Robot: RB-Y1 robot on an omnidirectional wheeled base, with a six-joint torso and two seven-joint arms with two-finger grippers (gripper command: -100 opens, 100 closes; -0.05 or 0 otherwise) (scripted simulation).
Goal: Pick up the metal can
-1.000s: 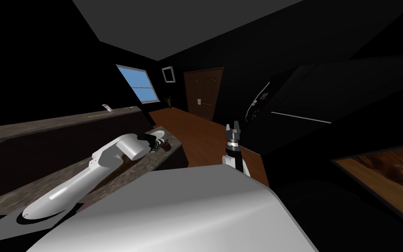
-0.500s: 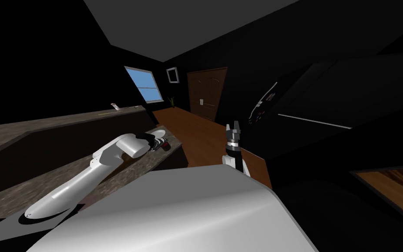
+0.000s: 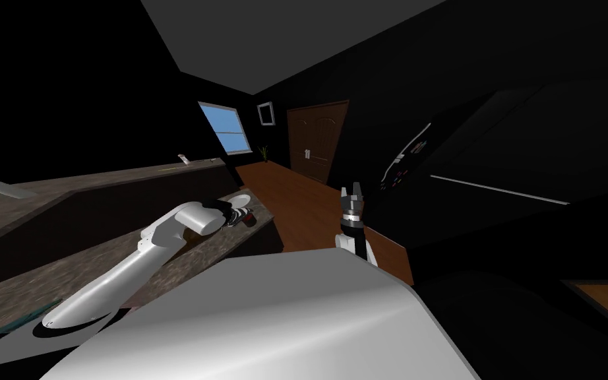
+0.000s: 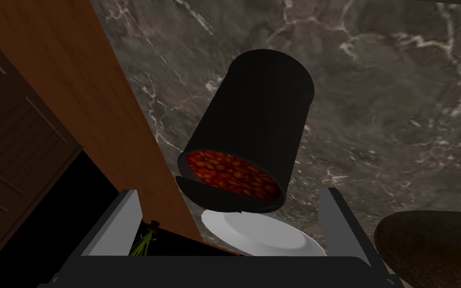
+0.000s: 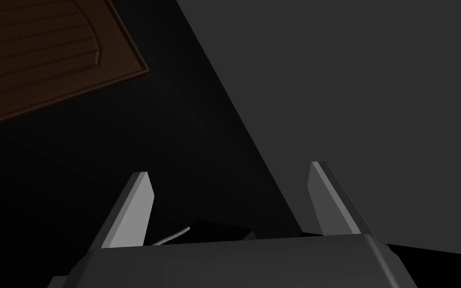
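The can (image 4: 254, 135) is a dark cylinder with red beans showing on its end face. It stands on the marbled stone counter (image 4: 399, 100) close to the counter's edge. My left gripper (image 4: 228, 191) is open right at the can, whose near end sits just between the fingertips with a gap on each side. In the head view the left arm reaches across the counter, with the left gripper (image 3: 238, 216) beside the small dark-red can (image 3: 250, 218). My right gripper (image 3: 353, 192) points up over the wooden floor, open and holding nothing, and the right gripper (image 5: 228, 169) has its fingers wide apart.
A white plate (image 4: 259, 235) lies on the counter just past the can, and a round brown object (image 4: 429, 245) sits beside it. The counter edge drops to a wooden floor (image 4: 74, 75). A higher back ledge (image 3: 118, 181) runs behind. A dark door (image 3: 316, 138) stands ahead.
My head view has swung: the window, door and right-hand furniture slid rightward in the picture. Both arms and the can keep their places relative to me.
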